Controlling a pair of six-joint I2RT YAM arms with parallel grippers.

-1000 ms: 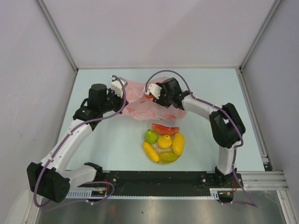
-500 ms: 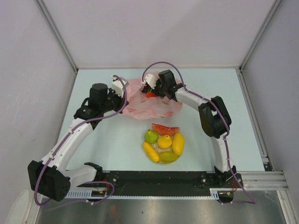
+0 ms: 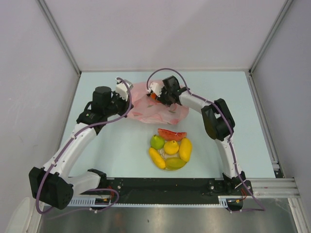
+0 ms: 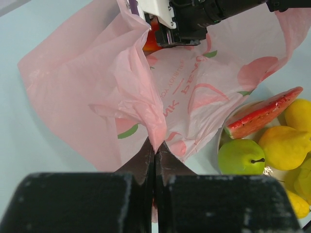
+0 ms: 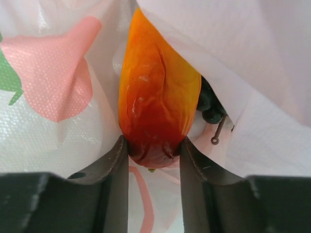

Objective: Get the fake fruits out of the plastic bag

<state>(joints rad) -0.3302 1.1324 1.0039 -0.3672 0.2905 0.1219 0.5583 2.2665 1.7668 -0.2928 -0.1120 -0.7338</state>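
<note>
The pink plastic bag (image 3: 163, 112) lies at the table's middle back. My left gripper (image 3: 122, 95) is shut on a fold of the bag's edge (image 4: 154, 131) and holds its mouth up. My right gripper (image 3: 156, 94) reaches into the mouth. In the right wrist view its two fingers press both sides of an orange-red fruit piece (image 5: 158, 102) inside the bag (image 5: 48, 121). A dark grape bunch (image 5: 210, 106) lies beside that piece, partly under plastic. The right gripper (image 4: 167, 29) and the red piece (image 4: 149, 42) also show in the left wrist view.
In front of the bag lie a watermelon slice (image 3: 171, 134), a green pear (image 3: 157, 141), a lemon (image 3: 171, 147), a mango (image 3: 185, 149), a banana (image 3: 156, 158) and another yellow-green fruit (image 3: 175, 163), grouped on a cream plate (image 4: 227, 127). Grey walls surround the table.
My right arm has swung left and pushed its gripper deeper into the bag's mouth. The left arm and the fruits on the plate have not moved.
</note>
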